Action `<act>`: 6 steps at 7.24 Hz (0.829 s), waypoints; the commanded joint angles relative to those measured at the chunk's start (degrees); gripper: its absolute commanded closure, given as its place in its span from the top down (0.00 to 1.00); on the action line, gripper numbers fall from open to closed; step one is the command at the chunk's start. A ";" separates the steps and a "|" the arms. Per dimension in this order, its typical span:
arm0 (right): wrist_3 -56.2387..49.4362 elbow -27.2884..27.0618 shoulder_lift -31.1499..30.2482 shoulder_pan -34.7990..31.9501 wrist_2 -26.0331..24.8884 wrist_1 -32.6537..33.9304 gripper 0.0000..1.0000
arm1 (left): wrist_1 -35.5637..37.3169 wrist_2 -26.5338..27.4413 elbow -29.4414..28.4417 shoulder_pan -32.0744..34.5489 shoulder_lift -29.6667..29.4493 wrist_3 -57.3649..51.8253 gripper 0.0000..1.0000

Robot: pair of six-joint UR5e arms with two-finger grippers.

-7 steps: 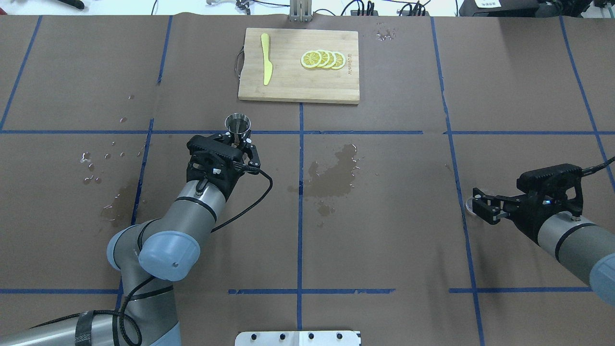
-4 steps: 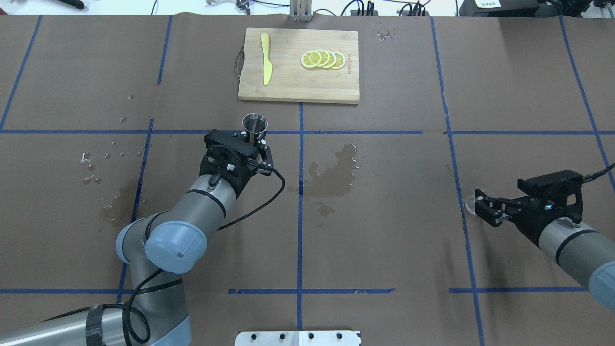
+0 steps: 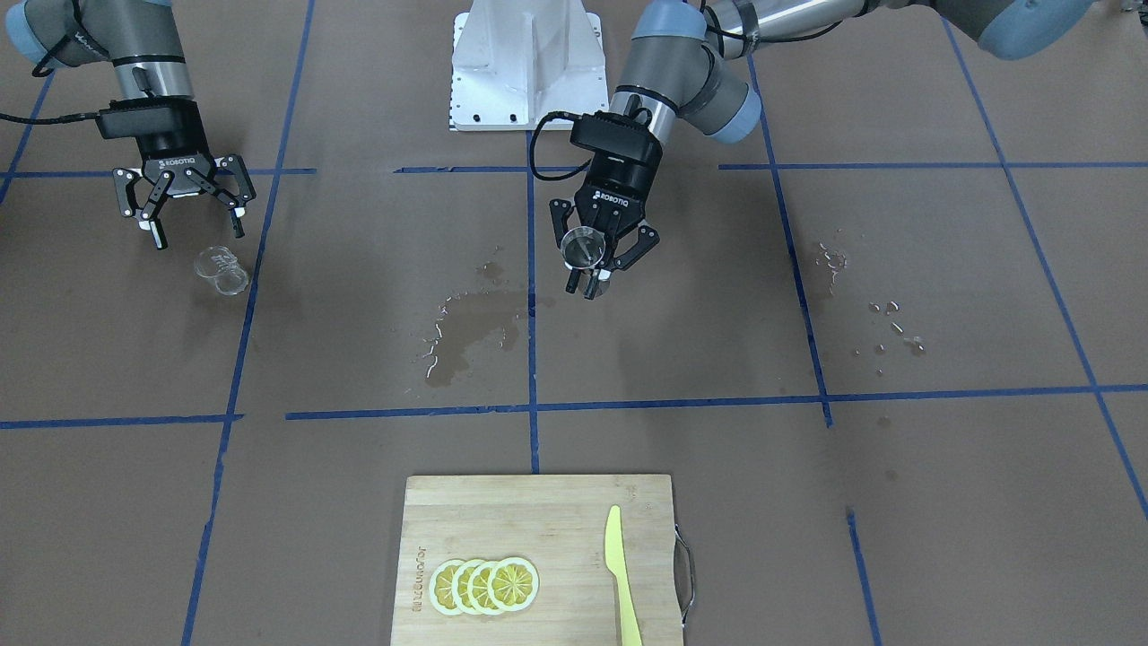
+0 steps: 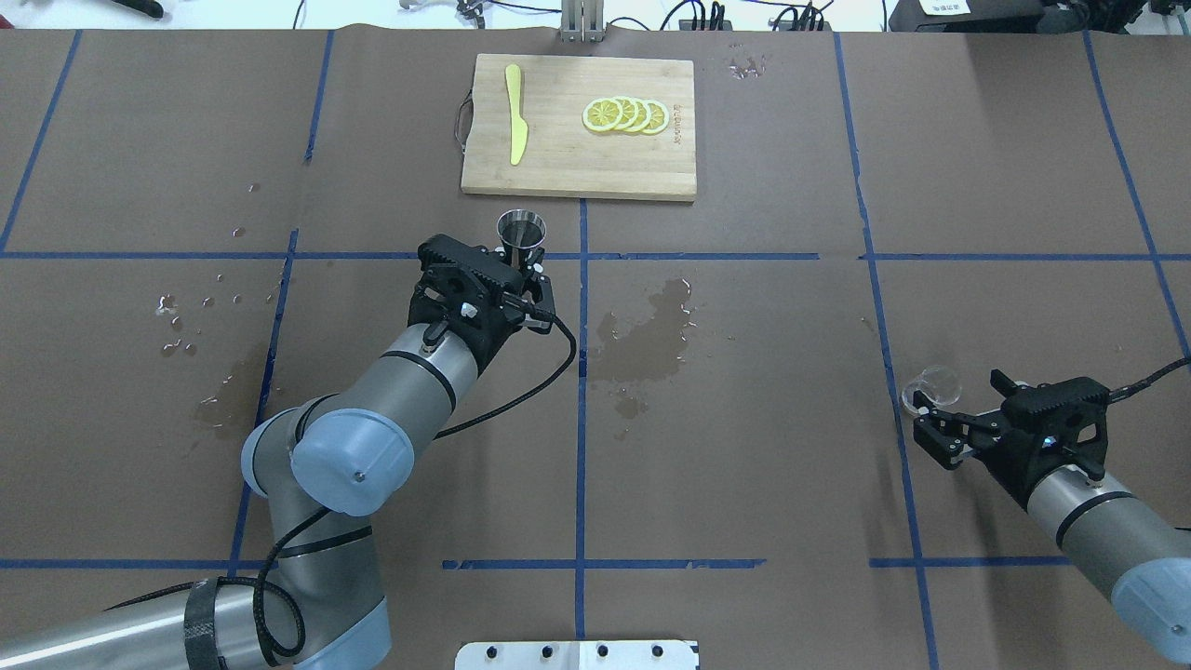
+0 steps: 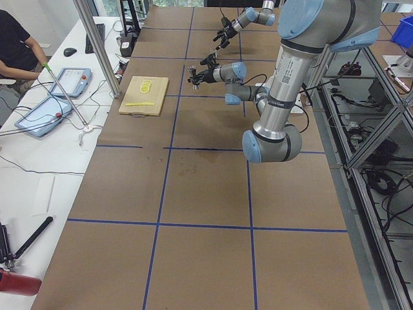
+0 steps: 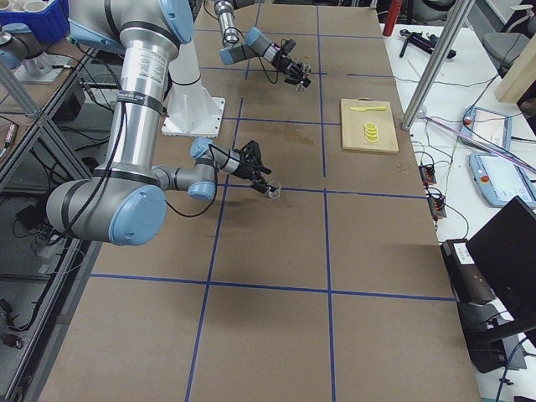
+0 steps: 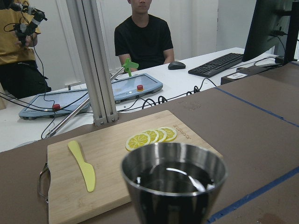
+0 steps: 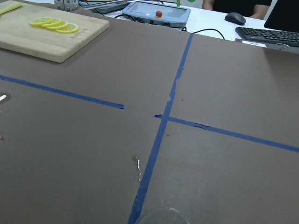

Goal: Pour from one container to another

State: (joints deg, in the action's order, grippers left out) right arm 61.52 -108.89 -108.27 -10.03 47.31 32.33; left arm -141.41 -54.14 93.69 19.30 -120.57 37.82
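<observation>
My left gripper is shut on the waist of the metal jigger, holding it upright above the table just left of the centre line. The left wrist view shows the jigger holding dark liquid. From the front, the left gripper hangs with the jigger between its fingers. The clear cup stands on the table at the right. My right gripper is open beside it, a little nearer the robot, not touching. From the front, the cup lies just in front of the right gripper. Only the cup's rim shows in the right wrist view.
A wooden cutting board lies at the far middle with lemon slices and a yellow knife on it. A wet patch darkens the brown paper between the arms; droplets lie at the left.
The left arm carried the jigger to the right, toward the centre line. The right gripper came down toward the cup on the table.
</observation>
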 commanded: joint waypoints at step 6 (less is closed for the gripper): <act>-0.35 10.27 7.46 1.77 -4.86 -2.01 1.00 | 0.09 -1.85 0.00 1.36 -0.46 -0.11 0.00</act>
State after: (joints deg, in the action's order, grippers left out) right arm 61.30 -99.58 -101.11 -8.19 42.39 30.88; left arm -141.39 -55.97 93.69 20.59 -121.02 37.71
